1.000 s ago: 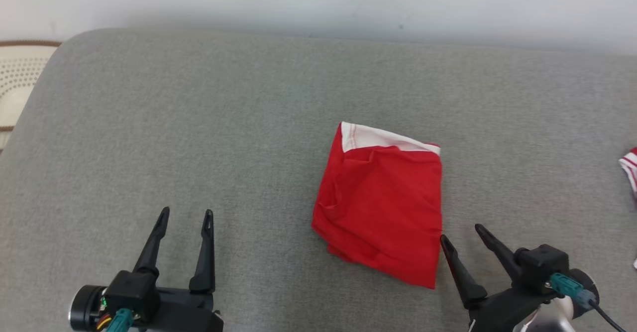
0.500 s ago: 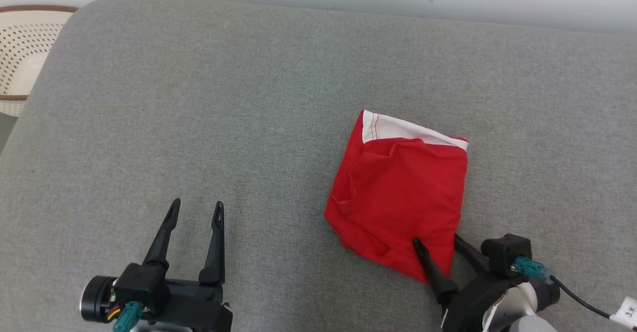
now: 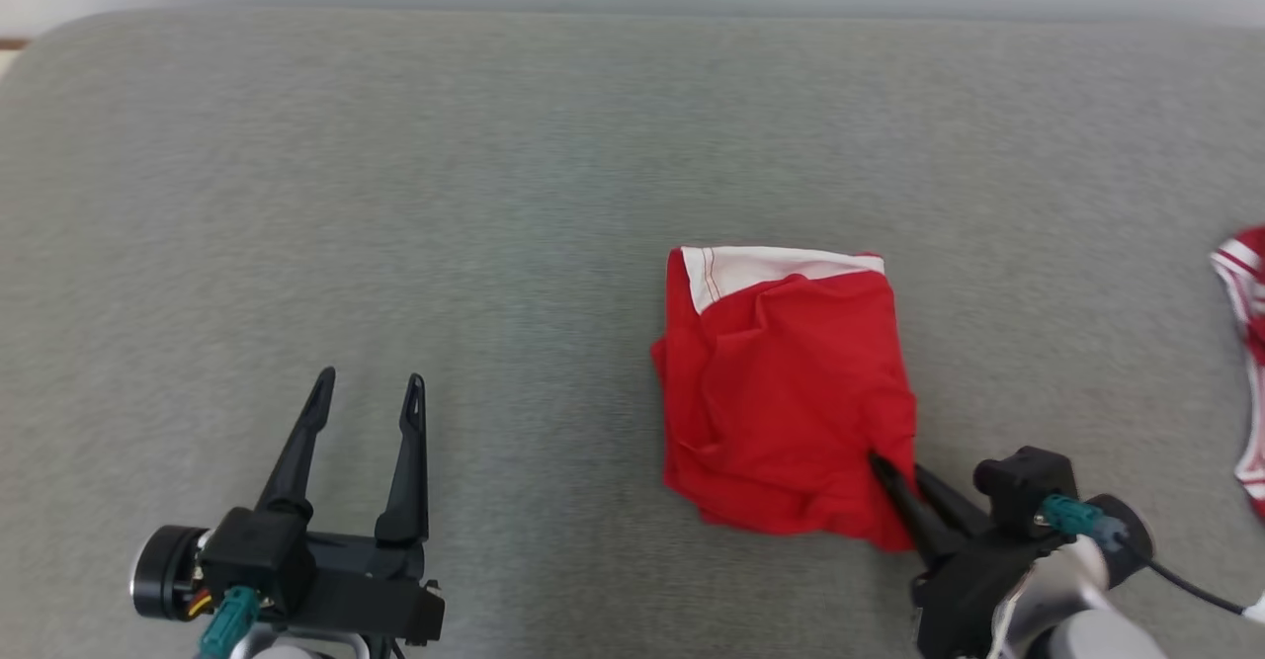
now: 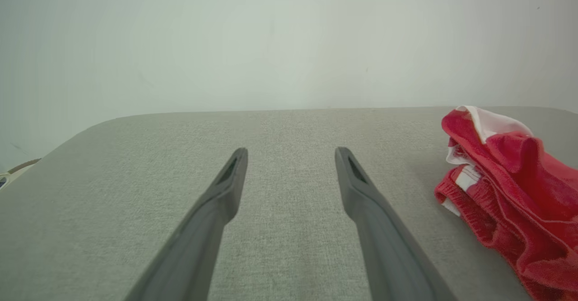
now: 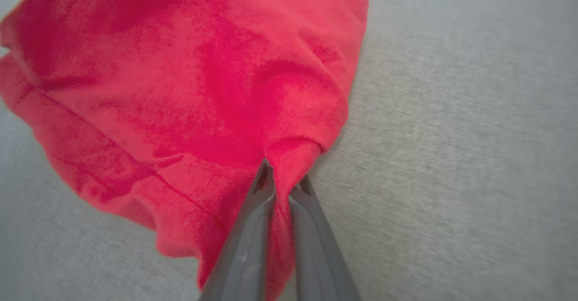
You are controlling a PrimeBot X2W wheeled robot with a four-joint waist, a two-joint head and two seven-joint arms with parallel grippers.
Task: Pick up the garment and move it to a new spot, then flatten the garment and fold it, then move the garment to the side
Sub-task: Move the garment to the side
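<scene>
With the right gripper (image 3: 894, 464) clamped on the garment (image 3: 781, 392), lower right of frame, we should lift slowly; left gripper (image 3: 371, 377) stands wide.

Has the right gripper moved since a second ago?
Yes: the right gripper went down onto the red garment's near right corner, now pinched.

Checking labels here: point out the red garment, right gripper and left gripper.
red garment (image 3: 781, 392), head view, middle of red cloth.
right gripper (image 5: 285, 172), right wrist view, between fingertips shut on the cloth.
left gripper (image 3: 371, 378), head view, between its open fingertips.
</scene>
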